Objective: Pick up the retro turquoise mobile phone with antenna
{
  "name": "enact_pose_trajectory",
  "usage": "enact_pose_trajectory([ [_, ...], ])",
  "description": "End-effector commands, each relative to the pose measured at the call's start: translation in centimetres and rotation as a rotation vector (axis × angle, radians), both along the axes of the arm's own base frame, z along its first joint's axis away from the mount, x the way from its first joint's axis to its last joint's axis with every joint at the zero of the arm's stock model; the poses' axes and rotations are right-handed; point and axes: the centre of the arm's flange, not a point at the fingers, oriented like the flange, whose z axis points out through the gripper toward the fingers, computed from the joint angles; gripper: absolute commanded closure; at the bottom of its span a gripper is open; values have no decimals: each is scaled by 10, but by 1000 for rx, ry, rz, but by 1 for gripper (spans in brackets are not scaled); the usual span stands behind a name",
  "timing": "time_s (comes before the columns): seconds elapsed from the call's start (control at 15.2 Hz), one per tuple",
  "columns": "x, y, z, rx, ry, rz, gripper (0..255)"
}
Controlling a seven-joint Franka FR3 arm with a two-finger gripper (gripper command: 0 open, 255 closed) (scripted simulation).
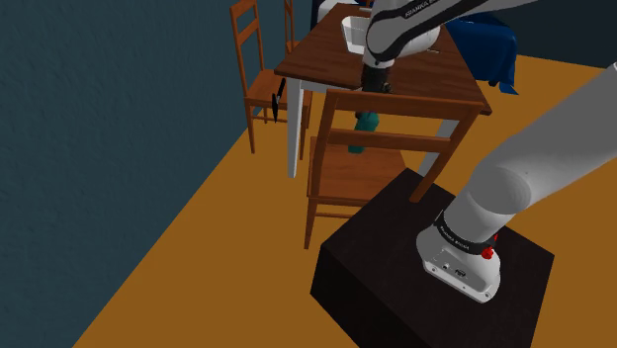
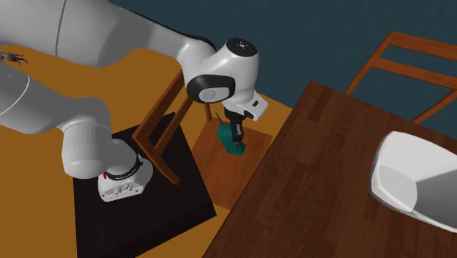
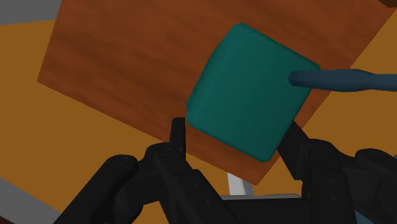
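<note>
Shoulder view: white arm (image 1: 534, 188) up from the black stand (image 1: 396, 287), bent down past the near edge of a wooden table (image 1: 415, 74). Black gripper (image 1: 377, 87) over a wooden chair (image 1: 346, 183) set between stand and table. Teal phone (image 1: 364, 127) glimpsed through the slats of the chair back, just under the gripper. White bowl (image 1: 353, 32) by the table's far edge.

Second exterior view, from over the table (image 2: 315, 183): clearer here, phone (image 2: 236, 150) held in the air above the seat of the chair (image 2: 227, 176), close to one side edge of it. Gripper (image 2: 234, 139) straight above, tips down at the phone's upper end, holding it. Bowl (image 2: 414, 179) large at this view's right; another chair (image 2: 410, 66) beyond the table.

Wrist view: shown nowhere else, the phone's (image 3: 251, 98) broad face with rounded corners and a dark blue antenna (image 3: 343, 79) sticking out sideways, crossing the seat's edge against the orange floor (image 3: 25, 121). Gripper (image 3: 234, 135) with jaws spread; fingers (image 3: 177, 130) flanking the phone's near end, holding it by its edges.
</note>
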Motion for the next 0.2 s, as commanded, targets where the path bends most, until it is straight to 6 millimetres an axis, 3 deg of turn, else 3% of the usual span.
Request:
enact_pose_trajectory([
  [0.0,0,0,11,0,0,0,255],
  [0.13,0,0,11,0,0,0,255],
])
